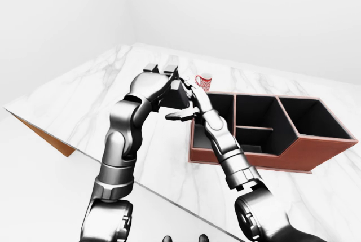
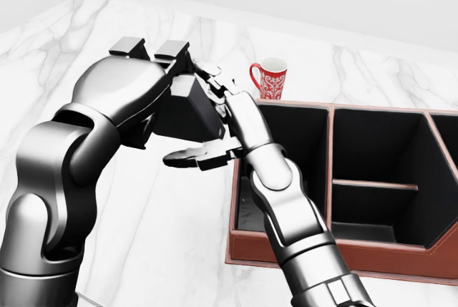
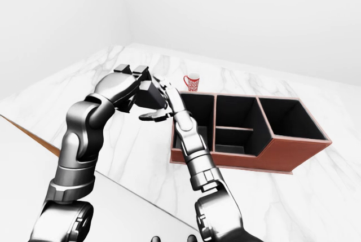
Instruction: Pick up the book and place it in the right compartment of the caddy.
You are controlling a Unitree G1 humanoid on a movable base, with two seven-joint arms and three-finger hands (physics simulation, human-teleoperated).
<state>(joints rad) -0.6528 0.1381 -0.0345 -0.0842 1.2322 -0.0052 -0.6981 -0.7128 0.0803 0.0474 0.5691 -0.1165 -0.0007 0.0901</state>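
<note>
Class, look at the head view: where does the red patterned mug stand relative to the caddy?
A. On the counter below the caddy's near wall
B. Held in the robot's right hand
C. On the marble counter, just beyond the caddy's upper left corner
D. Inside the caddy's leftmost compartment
C: the mug stands on the marble counter just above the caddy rim's upper left corner, outside every compartment.

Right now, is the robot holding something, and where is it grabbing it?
Yes: its left hand grips the black book by its top edge. The right hand reaches against the book's right side.
</note>
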